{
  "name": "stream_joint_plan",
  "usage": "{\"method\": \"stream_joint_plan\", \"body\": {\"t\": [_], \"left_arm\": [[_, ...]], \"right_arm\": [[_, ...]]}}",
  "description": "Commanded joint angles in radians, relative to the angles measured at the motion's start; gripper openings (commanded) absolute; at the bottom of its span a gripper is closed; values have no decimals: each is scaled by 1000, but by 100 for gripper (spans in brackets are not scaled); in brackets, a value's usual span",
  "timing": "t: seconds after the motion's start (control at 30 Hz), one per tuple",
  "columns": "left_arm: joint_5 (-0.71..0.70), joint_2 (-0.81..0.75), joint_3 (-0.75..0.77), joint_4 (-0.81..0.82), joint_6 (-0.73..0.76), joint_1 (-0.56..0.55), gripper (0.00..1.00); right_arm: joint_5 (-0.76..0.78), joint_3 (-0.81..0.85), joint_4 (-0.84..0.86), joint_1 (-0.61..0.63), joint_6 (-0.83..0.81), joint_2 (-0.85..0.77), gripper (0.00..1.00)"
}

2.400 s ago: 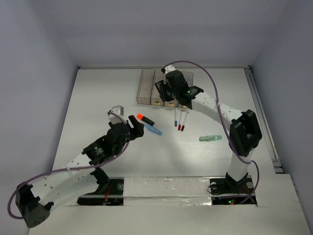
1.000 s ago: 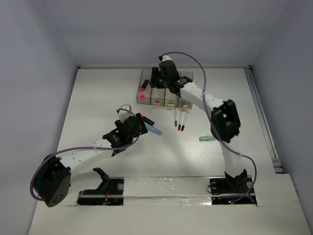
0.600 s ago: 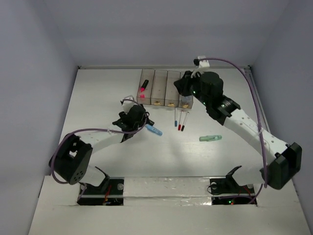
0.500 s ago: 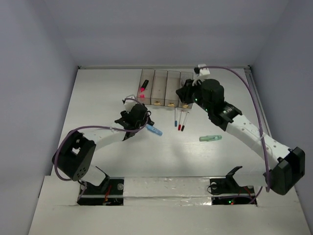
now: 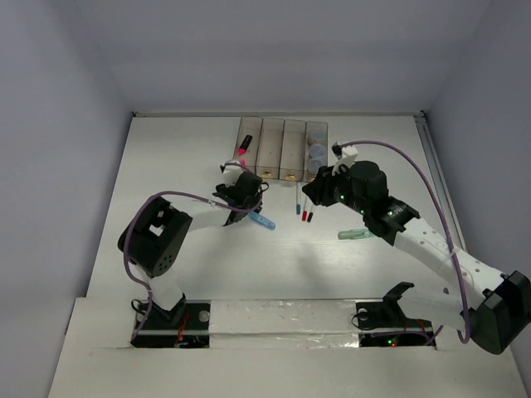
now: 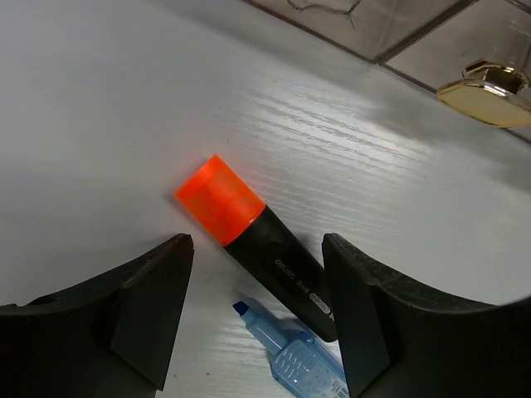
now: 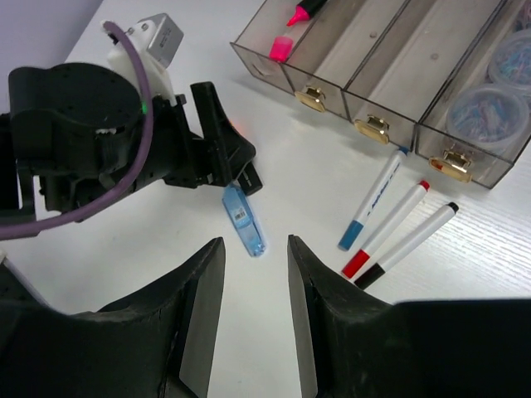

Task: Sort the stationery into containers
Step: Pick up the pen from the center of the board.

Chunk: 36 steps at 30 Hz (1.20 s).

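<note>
Orange highlighter (image 6: 249,240): lying on the table (image 5: 166,182) beside the light blue marker (image 6: 299,365). The left gripper (image 5: 251,197) is now straddling it, jaws apart, not yet gripping. Pink highlighter (image 5: 242,152): now lying in the leftmost bin (image 5: 247,133). Right gripper (image 7: 255,245): withdrawing over the pens (image 7: 390,220), jaws apart, empty. The orange one is likely going next.

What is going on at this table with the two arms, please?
Two arms are sorting stationery into a row of bins. The left tool hangs open astride the orange highlighter on the table, not gripping it. The right tool is open and empty above the table. The pink highlighter and round pots lie in bins; the light blue marker, three pens and green marker lie outside.
</note>
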Motion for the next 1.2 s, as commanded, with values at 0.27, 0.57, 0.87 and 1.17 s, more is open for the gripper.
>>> {"method": "stream_joint_plan", "body": {"t": [0.27, 0.57, 0.87, 1.17], "left_arm": [[-57, 98, 112, -9, 8, -4, 50], [-70, 135, 146, -12, 24, -4, 18], [-54, 58, 95, 52, 19, -4, 0], [-5, -272, -23, 140, 50, -4, 0]], "right_arm": [[-86, -54, 50, -1, 29, -68, 43], [-92, -54, 47, -1, 27, -65, 43], [-78, -62, 51, -1, 27, -60, 44], [-83, -94, 81, -1, 50, -65, 44]]}}
